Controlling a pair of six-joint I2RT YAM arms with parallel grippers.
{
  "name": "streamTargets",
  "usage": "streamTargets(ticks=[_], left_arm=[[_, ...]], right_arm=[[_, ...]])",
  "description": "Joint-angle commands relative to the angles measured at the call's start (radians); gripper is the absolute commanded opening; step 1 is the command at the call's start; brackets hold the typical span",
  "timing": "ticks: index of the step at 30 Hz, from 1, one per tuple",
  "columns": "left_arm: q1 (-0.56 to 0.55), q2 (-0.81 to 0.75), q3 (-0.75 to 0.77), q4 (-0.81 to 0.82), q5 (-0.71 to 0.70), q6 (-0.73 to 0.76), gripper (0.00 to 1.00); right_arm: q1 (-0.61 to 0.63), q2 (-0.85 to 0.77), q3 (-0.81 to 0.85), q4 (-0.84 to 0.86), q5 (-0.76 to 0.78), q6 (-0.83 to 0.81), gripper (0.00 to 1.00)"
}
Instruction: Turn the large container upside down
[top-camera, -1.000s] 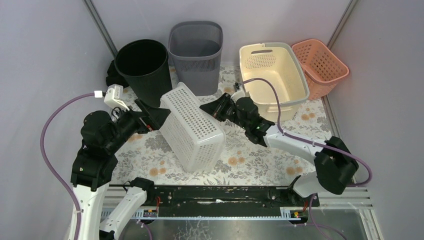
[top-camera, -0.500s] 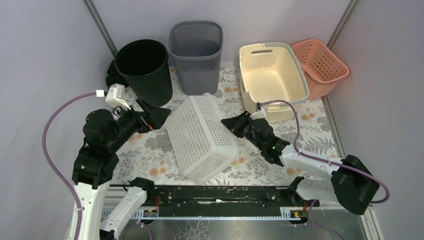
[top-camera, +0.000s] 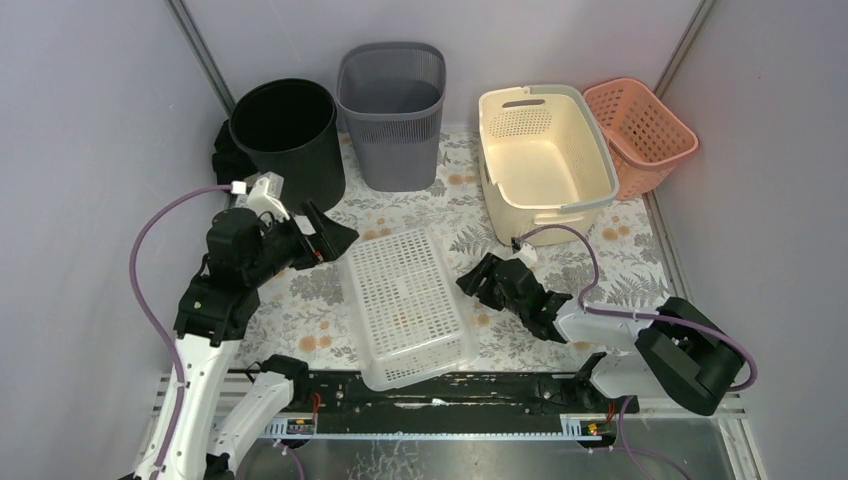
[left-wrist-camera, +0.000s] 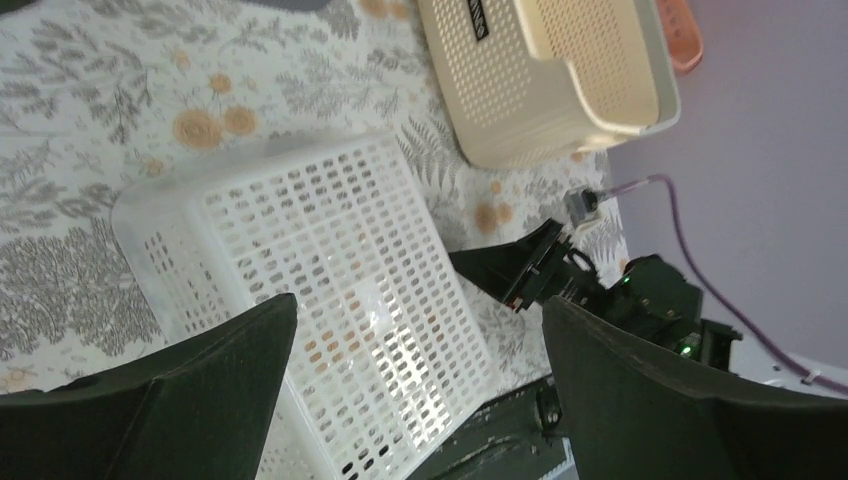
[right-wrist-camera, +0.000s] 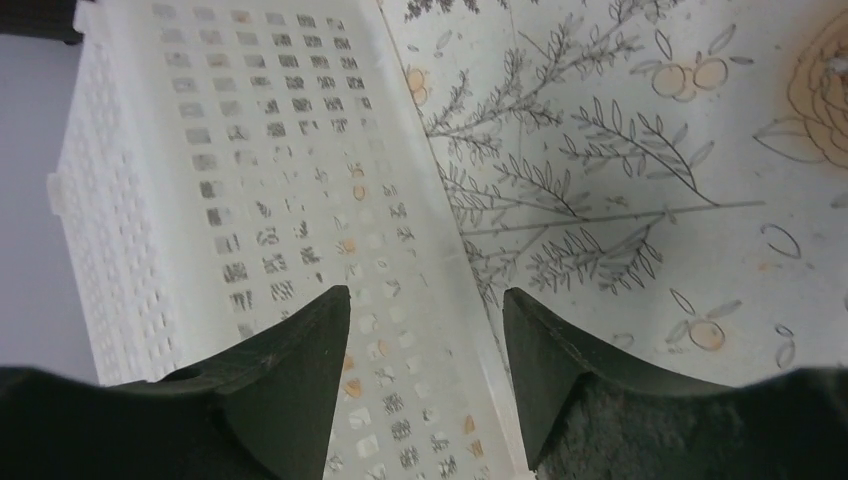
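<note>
Flip looks done: white perforated basket (top-camera: 405, 300) lies base-up at near centre, my left claw (top-camera: 338, 232) and right claw (top-camera: 472, 278) flank it wide and empty, next move both in to shift it back and straighten it.

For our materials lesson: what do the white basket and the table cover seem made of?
White basket: probably moulded plastic, slightly glossy; uniform slot grid, light glints. Table cover: printed fabric or vinyl, matte; flat floral print, can't tell which.
</note>
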Motion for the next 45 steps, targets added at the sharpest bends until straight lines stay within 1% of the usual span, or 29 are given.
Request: streamTargets(ticks=[1, 7, 9, 10, 13, 16, 21, 24, 29, 31, 33, 36, 39, 42, 45], left_arm=[[-0.004, -0.010, -0.065, 0.026, 0.097, 0.040, 1.00], [-0.005, -0.078, -0.187, -0.044, 0.145, 0.037, 1.00], [-0.005, -0.080, -0.239, -0.049, 0.167, 0.041, 1.00], [-0.007, -0.074, -0.262, -0.052, 0.171, 0.049, 1.00], [-0.012, -0.062, -0.318, -0.044, 0.169, 0.047, 1.00], [-0.023, -0.058, -0.359, 0.002, 0.164, 0.018, 1.00], [-0.041, -0.019, -0.413, 0.119, 0.173, -0.052, 1.00], [-0.048, -0.011, -0.429, 0.197, 0.104, -0.112, 1.00], [-0.061, 0.127, -0.489, 0.378, 0.057, -0.178, 1.00], [-0.066, 0.184, -0.515, 0.461, 0.018, -0.208, 1.00], [-0.070, 0.227, -0.530, 0.529, -0.021, -0.235, 1.00], [-0.069, 0.281, -0.512, 0.575, -0.084, -0.238, 1.00], [-0.067, 0.338, -0.462, 0.582, -0.146, -0.222, 1.00], [-0.050, 0.391, -0.390, 0.550, -0.161, -0.205, 1.00], [-0.048, 0.364, -0.337, 0.505, -0.181, -0.194, 1.00]], right_arm=[[0.000, -0.113, 0.035, -0.126, -0.038, -0.098, 0.65], [0.000, -0.308, 0.093, -0.419, -0.080, -0.227, 0.66], [-0.001, -0.347, 0.111, -0.460, -0.128, -0.261, 0.65], [0.000, -0.358, 0.113, -0.465, -0.188, -0.280, 0.65], [0.001, -0.357, 0.105, -0.413, -0.355, -0.299, 0.64], [0.016, -0.305, 0.105, -0.344, -0.457, -0.311, 0.65], [0.027, -0.160, 0.136, -0.289, -0.467, -0.309, 0.65], [0.031, -0.092, 0.127, -0.209, -0.466, -0.269, 0.63], [0.030, 0.021, 0.148, -0.114, -0.482, -0.219, 0.58], [0.031, 0.065, 0.162, -0.075, -0.487, -0.208, 0.58], [0.032, 0.111, 0.198, -0.074, -0.480, -0.219, 0.58], [0.032, 0.186, 0.265, -0.076, -0.477, -0.240, 0.58], [0.032, 0.270, 0.318, -0.004, -0.511, -0.204, 0.57], [0.036, 0.352, 0.367, 0.059, -0.545, -0.171, 0.56], [0.054, 0.452, 0.444, 0.075, -0.582, -0.171, 0.57]])
